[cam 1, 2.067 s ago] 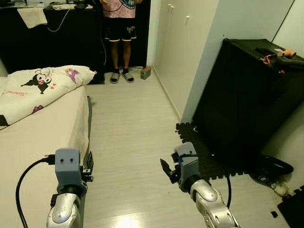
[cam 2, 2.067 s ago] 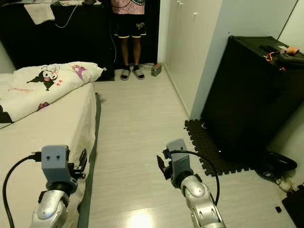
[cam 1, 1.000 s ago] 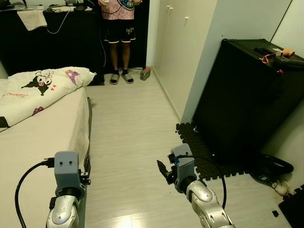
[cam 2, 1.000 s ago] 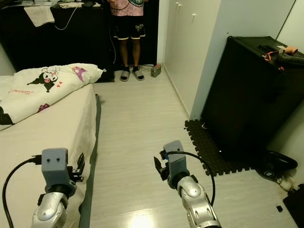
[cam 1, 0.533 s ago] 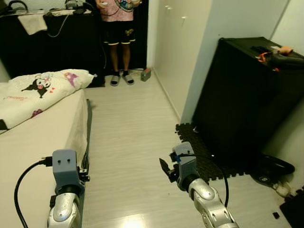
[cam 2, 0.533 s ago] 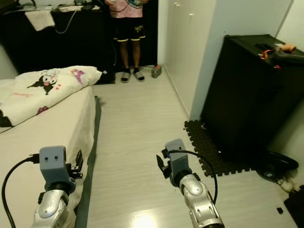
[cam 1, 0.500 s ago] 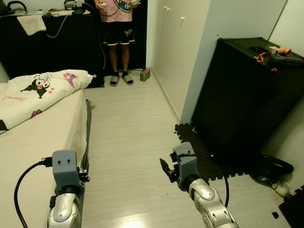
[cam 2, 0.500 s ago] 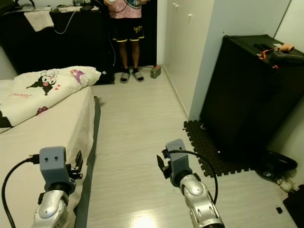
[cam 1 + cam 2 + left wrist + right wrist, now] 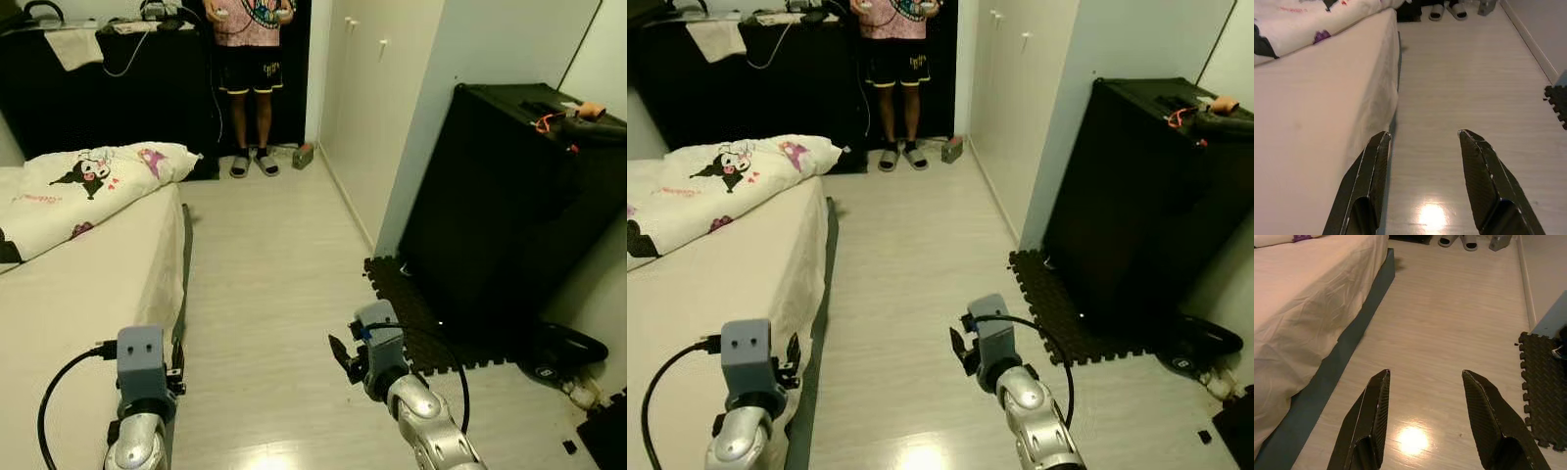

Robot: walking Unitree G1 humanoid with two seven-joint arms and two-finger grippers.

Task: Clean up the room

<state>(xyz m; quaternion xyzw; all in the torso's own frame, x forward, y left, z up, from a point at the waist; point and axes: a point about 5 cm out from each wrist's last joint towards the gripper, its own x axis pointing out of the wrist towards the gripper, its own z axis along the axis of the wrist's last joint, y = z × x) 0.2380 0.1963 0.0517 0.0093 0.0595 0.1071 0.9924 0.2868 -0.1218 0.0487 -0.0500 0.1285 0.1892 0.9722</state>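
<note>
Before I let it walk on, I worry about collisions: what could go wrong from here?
A person stands at the far end of the aisle, so walking straight ahead could crowd them. The foam mat on the robot's right has a raised edge that might catch a foot. The left pincer hangs open close to the bed and could snag the sheet.

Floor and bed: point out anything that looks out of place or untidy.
A small grey box sits loose on the floor by the wardrobe, near the person's feet. The printed quilt lies bunched at the head of the bed, not spread. A black foam mat juts from under the black cabinet.
</note>
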